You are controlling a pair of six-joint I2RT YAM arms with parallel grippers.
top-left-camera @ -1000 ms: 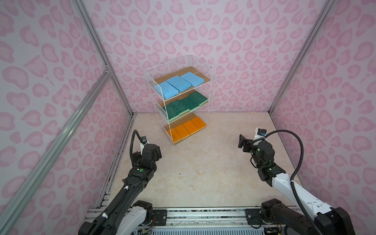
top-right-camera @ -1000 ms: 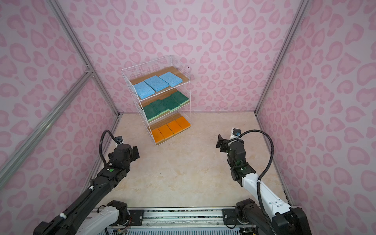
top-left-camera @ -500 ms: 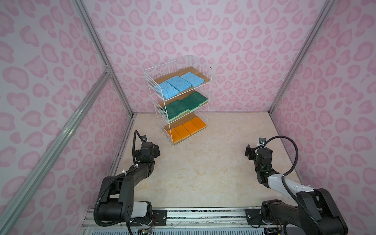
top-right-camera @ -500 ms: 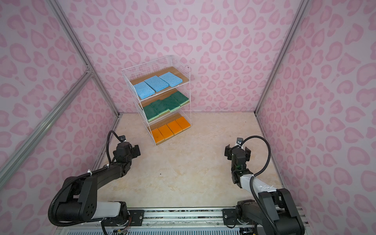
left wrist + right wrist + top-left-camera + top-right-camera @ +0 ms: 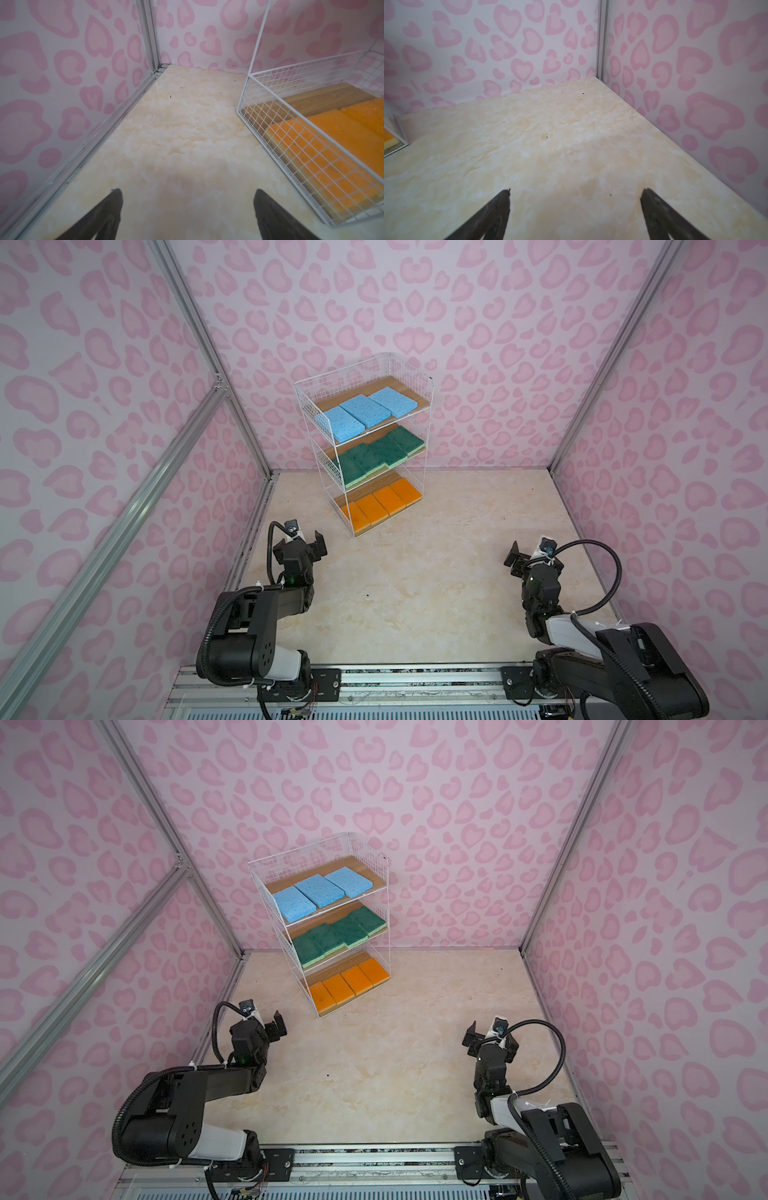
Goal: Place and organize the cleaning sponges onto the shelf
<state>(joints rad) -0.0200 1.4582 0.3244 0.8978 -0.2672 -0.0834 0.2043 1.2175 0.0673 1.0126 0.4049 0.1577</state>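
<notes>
Left wrist view puts the shelf (image 5: 315,96) just ahead of the left claw (image 5: 187,193) and off to its inner side, the orange sponges (image 5: 342,141) lying behind the wire wall of the lowest tier. The claw's jaws are spread wide over the bare surface (image 5: 415,572), with nothing between them. The right claw (image 5: 576,191) is just as wide and just as empty, and it faces a far corner with only a sliver of the shelf at the edge of its view. In both top views every sponge visible is on the shelf: light blue ones (image 5: 365,410) on top, dark green ones (image 5: 374,456) in the middle and orange at the bottom. Each row lies side by side, long axes running front to back. The shelf stands at an angle near the back wall. I judge the sorting done. If the slightly staggered green row needs straightening, the left arm is clearly nearer.
</notes>
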